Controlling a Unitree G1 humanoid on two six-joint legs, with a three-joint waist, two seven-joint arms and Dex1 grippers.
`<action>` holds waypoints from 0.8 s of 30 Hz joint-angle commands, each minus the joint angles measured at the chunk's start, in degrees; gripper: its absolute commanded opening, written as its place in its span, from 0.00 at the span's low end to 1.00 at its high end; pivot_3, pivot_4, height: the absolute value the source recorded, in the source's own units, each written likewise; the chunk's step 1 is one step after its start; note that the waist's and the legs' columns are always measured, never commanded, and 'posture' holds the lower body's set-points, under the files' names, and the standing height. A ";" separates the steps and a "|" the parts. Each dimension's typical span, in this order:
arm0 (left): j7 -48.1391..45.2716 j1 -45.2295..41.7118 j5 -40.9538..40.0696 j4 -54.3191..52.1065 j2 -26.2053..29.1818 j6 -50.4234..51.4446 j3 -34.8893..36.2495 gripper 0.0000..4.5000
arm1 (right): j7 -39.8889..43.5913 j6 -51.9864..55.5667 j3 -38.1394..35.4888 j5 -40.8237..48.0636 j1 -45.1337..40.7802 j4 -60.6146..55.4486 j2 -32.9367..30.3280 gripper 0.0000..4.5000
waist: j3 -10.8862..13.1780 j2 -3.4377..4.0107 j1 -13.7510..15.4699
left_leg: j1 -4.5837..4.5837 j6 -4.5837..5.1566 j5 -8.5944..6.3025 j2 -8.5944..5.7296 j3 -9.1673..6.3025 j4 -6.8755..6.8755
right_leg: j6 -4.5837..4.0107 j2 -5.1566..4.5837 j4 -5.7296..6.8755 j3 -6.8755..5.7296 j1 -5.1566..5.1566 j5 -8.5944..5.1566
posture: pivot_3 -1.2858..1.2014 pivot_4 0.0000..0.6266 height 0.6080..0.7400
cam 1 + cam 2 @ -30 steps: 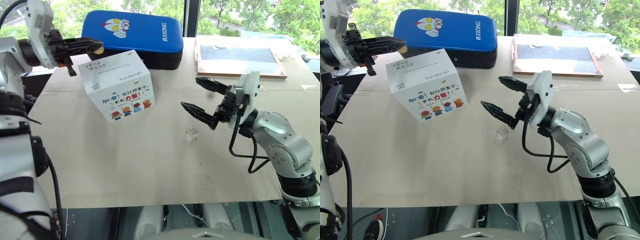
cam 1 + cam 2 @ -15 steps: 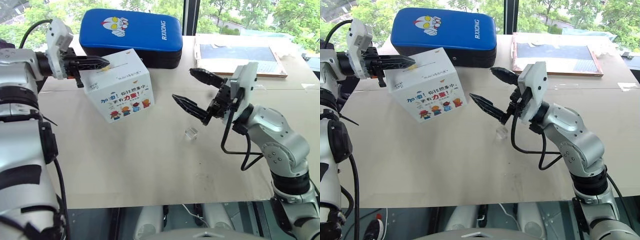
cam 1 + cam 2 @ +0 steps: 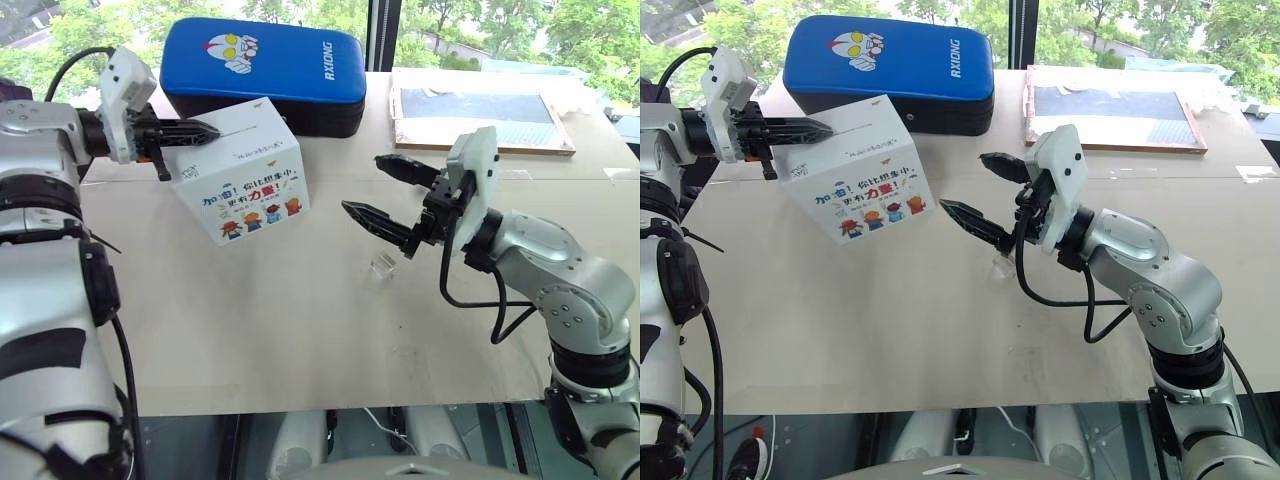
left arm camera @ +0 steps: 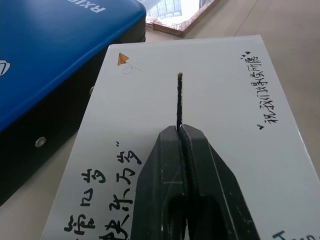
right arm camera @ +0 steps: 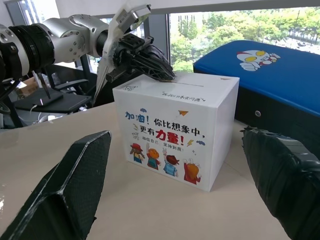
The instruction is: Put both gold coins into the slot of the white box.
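The white box (image 3: 250,180) stands flat on the table, turned at an angle, its handwritten face up. The thin dark slot (image 4: 178,100) runs across that face. My left gripper (image 3: 213,129) is shut, and its tips (image 4: 180,129) rest on the box top at the near end of the slot. No gold coins are visible; whether one sits between the shut tips is hidden. To the right of the box, my right gripper (image 3: 363,183) hangs open above the table with nothing between its fingers (image 5: 75,190).
A small clear plastic piece (image 3: 381,267) lies on the table below the right gripper. Behind the box lies a blue padded case (image 3: 265,65). A flat board with a blue sheet (image 3: 480,110) lies at the back right. The table's front edge (image 3: 330,405) is near.
My left gripper came down from behind the box onto its top, tips at the slot. A small gold spot at its tips one second ago no longer shows. The right gripper turned slightly, still open.
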 commanded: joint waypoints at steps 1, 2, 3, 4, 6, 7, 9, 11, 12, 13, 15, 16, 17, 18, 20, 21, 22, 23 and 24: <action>0.55 -0.99 0.03 -0.04 0.63 1.04 1.86 0.12 | 0.16 -0.31 -1.08 0.38 -0.21 -2.17 -0.28 1.00 | 0.00 0.00 -0.05 | 0.00 0.00 0.00 0.00 0.00 0.00 | 0.00 0.00 0.00 0.00 0.00 0.00 | 0.52 0.24 1.00; 0.60 -1.06 -0.08 -0.05 0.57 1.18 2.14 0.19 | 0.23 -0.27 -1.11 0.41 -0.17 -2.19 -0.31 1.00 | 0.00 0.00 -0.05 | 0.00 0.00 0.00 0.00 0.00 0.00 | 0.00 0.00 0.00 0.00 0.00 0.00 | 0.52 0.24 1.00; 2.11 -1.22 -0.63 -0.17 0.33 0.29 3.10 0.28 | 0.27 -0.19 -1.07 0.47 -0.14 -2.23 -0.29 1.00 | 0.00 0.00 -0.05 | 0.00 0.00 0.00 0.00 0.00 0.00 | 0.00 0.00 0.00 0.00 0.00 0.00 | 0.52 0.24 1.00; 3.26 -1.32 -0.94 -0.26 0.13 -0.37 3.87 0.40 | 0.32 -0.15 -1.06 0.49 -0.11 -2.25 -0.28 1.00 | 0.00 0.00 -0.03 | 0.00 0.00 0.00 0.00 -0.01 0.00 | 0.00 0.00 0.00 0.00 0.00 0.00 | 0.52 0.24 1.00; 3.61 -2.11 -2.02 -0.34 -0.07 0.42 5.84 0.60 | 0.37 0.03 -0.99 0.54 -0.10 -2.32 -0.30 1.00 | 0.00 0.00 -0.02 | 0.00 -0.01 0.01 0.00 -0.02 0.01 | 0.01 0.00 0.01 -0.01 0.00 0.00 | 0.52 0.24 1.00; 2.92 -2.80 -3.10 -0.48 -0.11 1.32 7.15 0.60 | 0.41 0.13 -1.01 0.57 -0.07 -2.35 -0.37 1.00 | 0.00 -0.01 -0.02 | 0.00 -0.01 0.01 0.00 -0.02 0.01 | 0.01 -0.01 0.01 -0.01 0.00 0.01 | 0.52 0.24 1.00; 1.01 -4.71 -5.62 -1.05 -0.26 4.40 9.70 0.60 | 0.46 0.49 -1.20 0.64 0.18 -2.52 -0.75 1.00 | -0.01 -0.02 -0.03 | -0.01 -0.02 0.01 0.00 -0.02 0.02 | 0.01 -0.01 0.00 -0.03 0.00 0.01 | 0.52 0.24 1.00; -1.77 -6.04 -7.68 -2.40 -0.72 7.12 11.31 0.60 | 0.78 0.89 -1.88 1.14 1.11 -2.88 -1.52 1.00 | -0.01 -0.03 -0.04 | -0.04 -0.02 0.01 -0.01 -0.02 0.05 | 0.02 -0.01 -0.01 -0.05 0.00 0.01 | 0.52 0.24 1.00; -4.11 -6.60 -9.01 -3.85 -1.20 8.90 11.98 0.60 | 1.17 1.13 -2.66 1.71 2.16 -3.15 -2.22 1.00 | -0.02 -0.04 0.08 | -0.04 -0.02 0.01 -0.01 -0.02 0.05 | 0.02 -0.01 -0.01 -0.05 0.00 0.01 | 0.52 0.24 1.00; -6.11 -6.69 -10.20 -5.81 -1.78 10.78 12.27 0.60 | 1.62 1.17 -3.44 2.20 3.28 -3.38 -2.90 1.00 | -0.03 -0.05 0.15 | -0.05 -0.02 0.01 -0.02 -0.04 0.05 | 0.02 -0.01 -0.02 -0.07 0.01 0.01 | 0.52 0.24 1.00; -7.73 -2.60 -15.93 -18.13 -3.42 18.37 11.24 0.60 | 3.29 0.11 -5.25 2.56 6.82 -3.69 -4.66 1.00 | -0.03 -0.05 0.26 | -0.04 -0.03 0.02 -0.02 -0.06 0.05 | 0.02 -0.05 -0.05 -0.13 0.07 0.01 | 0.52 0.24 1.00; -7.81 1.67 -18.62 -27.30 -4.38 23.73 11.07 0.60 | 4.60 -0.98 -6.05 2.09 9.36 -3.85 -5.84 1.00 | -0.03 -0.04 0.19 | -0.05 -0.05 0.03 -0.02 -0.07 0.07 | 0.02 -0.08 -0.04 -0.14 0.08 0.01 | 0.52 0.24 1.00; -6.42 7.50 -21.44 -37.90 -5.15 29.72 10.58 0.60 | 6.17 -2.65 -6.75 1.10 12.22 -3.86 -6.96 1.00 | -0.06 0.00 0.08 | 0.00 -0.06 0.04 -0.02 -0.04 0.07 | 0.02 -0.13 -0.04 -0.10 0.13 0.01 | 0.52 0.24 1.00; -3.99 13.58 -24.46 -47.76 -6.14 34.86 10.89 0.60 | 7.73 -4.60 -7.27 -0.02 14.82 -3.75 -7.87 1.00 | -0.07 0.03 0.00 | 0.05 -0.13 0.08 -0.02 -0.04 0.05 | 0.03 -0.18 -0.05 -0.09 0.18 0.01 | 0.52 0.24 1.00; 4.09 25.32 -29.81 -63.75 -9.59 43.62 12.13 0.60 | 9.49 -8.10 -8.23 -2.37 19.41 -2.81 -8.80 1.00 | -0.09 0.06 -0.29 | 0.15 -0.19 0.11 -0.01 0.00 0.03 | 0.04 -0.19 -0.02 0.04 0.19 0.03 | 0.52 0.24 1.00; 9.17 30.90 -31.97 -70.03 -12.32 47.01 13.02 0.60 | 9.85 -9.66 -8.62 -3.55 21.49 -2.02 -8.95 1.00 | -0.10 0.07 -0.36 | 0.24 -0.19 0.11 -0.01 0.02 0.05 | 0.04 -0.17 0.04 0.16 0.21 0.03 | 0.52 0.24 1.00; 13.94 37.83 -31.54 -76.50 -14.58 47.92 12.79 0.60 | 10.64 -11.44 -8.83 -4.65 23.75 -1.24 -8.97 1.00 | -0.11 0.08 -0.40 | 0.29 -0.19 0.11 0.01 -0.01 0.03 | 0.04 -0.20 0.07 0.32 0.22 0.03 | 0.52 0.24 1.00; 17.01 44.34 -30.20 -81.95 -15.75 47.43 11.80 0.60 | 11.44 -13.09 -8.92 -5.68 25.87 -0.55 -8.96 1.00 | -0.11 0.08 -0.68 | 0.33 -0.19 0.11 0.02 -0.01 0.03 | 0.04 -0.22 0.09 0.42 0.24 0.03 | 0.52 0.24 1.00; 20.75 51.27 -27.21 -86.87 -17.17 44.86 10.34 0.60 | 12.49 -15.17 -8.80 -7.15 28.34 0.31 -9.08 1.00 | -0.08 0.03 -0.75 | 0.41 -0.05 0.02 0.06 0.00 0.02 | 0.03 -0.28 0.13 0.58 0.25 0.04 | 0.52 0.24 1.00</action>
